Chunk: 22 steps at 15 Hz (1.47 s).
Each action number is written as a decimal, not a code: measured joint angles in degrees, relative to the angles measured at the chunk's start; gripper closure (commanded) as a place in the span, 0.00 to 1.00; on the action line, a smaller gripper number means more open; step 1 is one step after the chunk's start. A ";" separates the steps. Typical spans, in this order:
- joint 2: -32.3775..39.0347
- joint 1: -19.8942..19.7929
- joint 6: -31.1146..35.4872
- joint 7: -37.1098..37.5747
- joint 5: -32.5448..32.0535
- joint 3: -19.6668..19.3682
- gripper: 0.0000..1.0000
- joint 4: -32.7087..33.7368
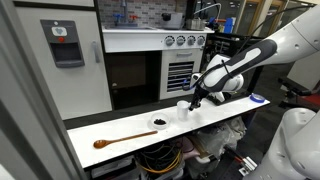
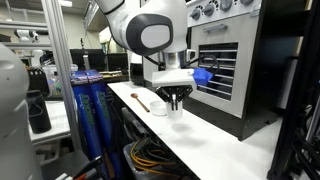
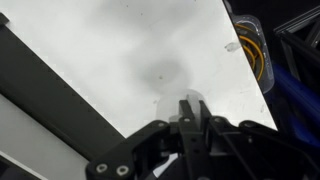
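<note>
White cup (image 1: 183, 110): upright at the table (image 1: 120, 128), toward the end nearest the arm; looked right by the tool, contact not clear at this size, nor whether it was held.
Tool (image 1: 194, 102): hung low over the table, pointed down, close to the cup in both exterior views.
Tool state: closed; fingertips (image 3: 190, 108) nearly together in the wrist view; whether the white cup's rim was between them not clear.
Under the tool: bare white table surface with faint grey smudges in the wrist view.
White bowl (image 1: 159, 122) with dark contents: small, sat on the table near the cup, on the side away from the arm; apart from it.
Wooden spoon (image 1: 118, 140): lay flat on the table, well apart from the cup, beyond the white bowl, bowl end away from the cup.
Order along the table: spoon, white bowl, cup, tool.
Blue ring-shaped object (image 1: 258, 99): rested at the far end of the table, past the arm.
Oven (image 1: 135, 80): stood behind the table, dark opening facing it.
Cables (image 2: 150, 155): yellow and orange tangle below the table.
</note>
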 measured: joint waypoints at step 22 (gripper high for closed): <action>8.13 7.15 8.97 -6.48 12.27 -2.33 0.51 0.01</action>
